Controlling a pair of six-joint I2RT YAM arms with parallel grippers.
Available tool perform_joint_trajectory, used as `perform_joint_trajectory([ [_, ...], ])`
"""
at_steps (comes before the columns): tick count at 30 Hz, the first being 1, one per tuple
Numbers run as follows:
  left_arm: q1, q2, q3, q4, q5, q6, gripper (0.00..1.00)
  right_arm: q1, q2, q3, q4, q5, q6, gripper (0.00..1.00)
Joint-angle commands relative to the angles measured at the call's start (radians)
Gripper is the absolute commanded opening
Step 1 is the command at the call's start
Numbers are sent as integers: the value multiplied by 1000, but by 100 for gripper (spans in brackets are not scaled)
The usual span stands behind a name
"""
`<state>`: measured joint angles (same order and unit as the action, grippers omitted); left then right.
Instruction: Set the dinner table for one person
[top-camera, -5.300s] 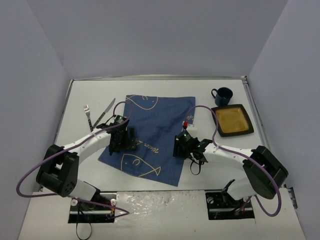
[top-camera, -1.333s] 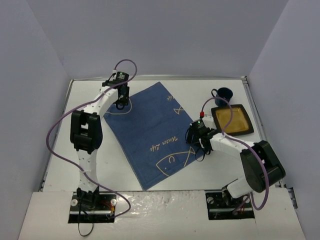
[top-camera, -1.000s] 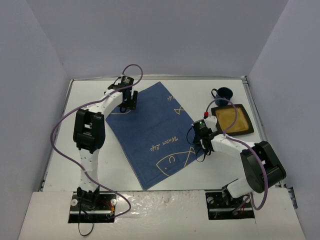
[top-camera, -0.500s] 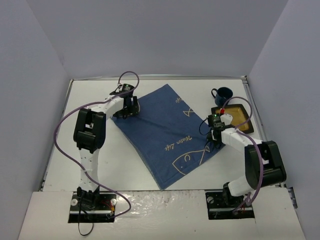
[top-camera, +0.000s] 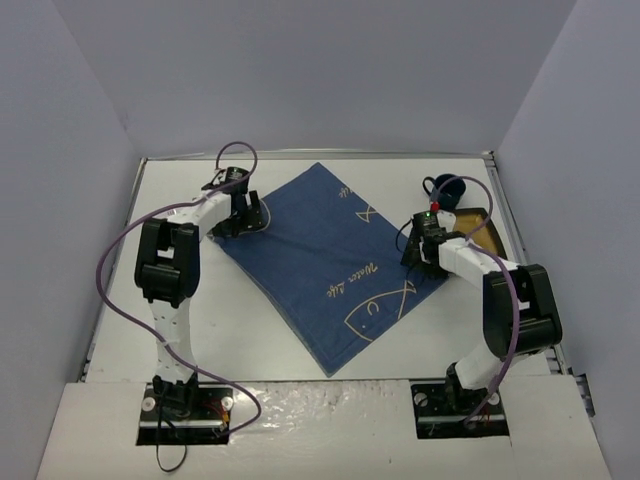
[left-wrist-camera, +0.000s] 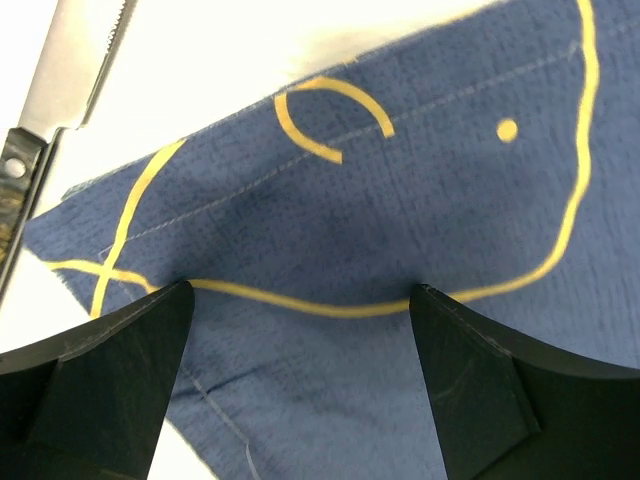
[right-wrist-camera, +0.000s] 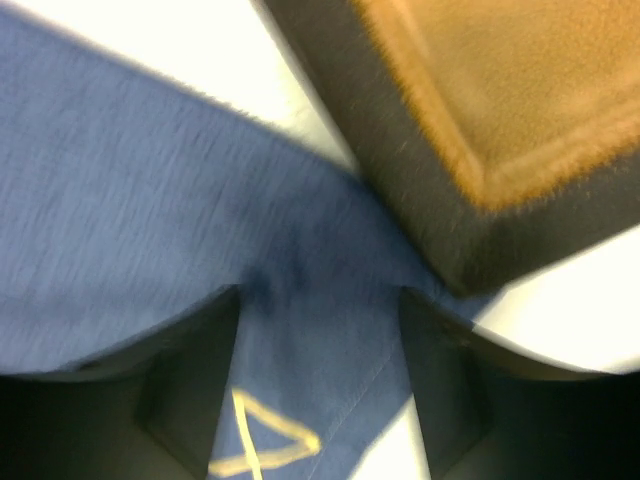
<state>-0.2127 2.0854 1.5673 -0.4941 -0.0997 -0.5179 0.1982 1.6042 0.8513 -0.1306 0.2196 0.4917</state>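
White table, metal rim, seemingly wider than deep; left end effector, right end effector both spread apart on cloth

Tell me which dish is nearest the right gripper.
The plate, square and brown with a dark rim: its corner lies just ahead of the right gripper in the wrist view. The dark blue mug stands farther back.

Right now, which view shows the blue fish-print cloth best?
Top external: nearly all the blue fish-print cloth is in frame, lying diagonal on the white tabletop. Left wrist shows only one corner with a yellow fish outline; right wrist shows a blurred corner beside the brown square plate.
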Motion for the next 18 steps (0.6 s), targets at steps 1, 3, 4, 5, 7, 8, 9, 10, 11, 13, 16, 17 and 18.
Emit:
perform_joint_trajectory([
  [1, -44, -164, 61, 20, 68, 107, 87, 82, -178, 42, -48, -18, -9, 74],
  [3, -63, -176, 98, 33, 113, 157, 87, 134, -237, 34, -58, -26, 4, 78],
  [4, -72, -169, 132, 42, 135, 176, 88, 163, -258, 25, -60, -32, 10, 78],
  [5, -83, -157, 178, 52, 175, 211, 88, 214, -296, 12, -63, -42, 22, 79],
  [7, -103, -119, 242, 57, 202, 250, 88, 283, -340, -11, -60, -59, 44, 78],
  [8, -109, -84, 279, 48, 214, 278, 88, 340, -349, -21, -55, -63, 53, 78],
  [9, -113, -51, 315, 43, 228, 301, 88, 395, -357, -31, -50, -60, 60, 78],
  [10, -116, -23, 351, 43, 242, 317, 88, 448, -363, -40, -44, -41, 64, 78],
  [11, -118, -15, 378, 44, 247, 327, 88, 464, -366, -48, -35, -28, 65, 78],
  [13, -120, 44, 419, 49, 260, 339, 88, 571, -359, -65, -17, -8, 53, 77],
  [16, -121, 114, 450, 55, 271, 348, 87, 684, -325, -75, -3, 19, 35, 76],
  [17, -122, 127, 450, 59, 270, 349, 87, 713, -304, -73, 0, 29, 34, 75],
  [18, -123, 139, 449, 64, 268, 349, 87, 743, -280, -71, 3, 37, 33, 75],
])
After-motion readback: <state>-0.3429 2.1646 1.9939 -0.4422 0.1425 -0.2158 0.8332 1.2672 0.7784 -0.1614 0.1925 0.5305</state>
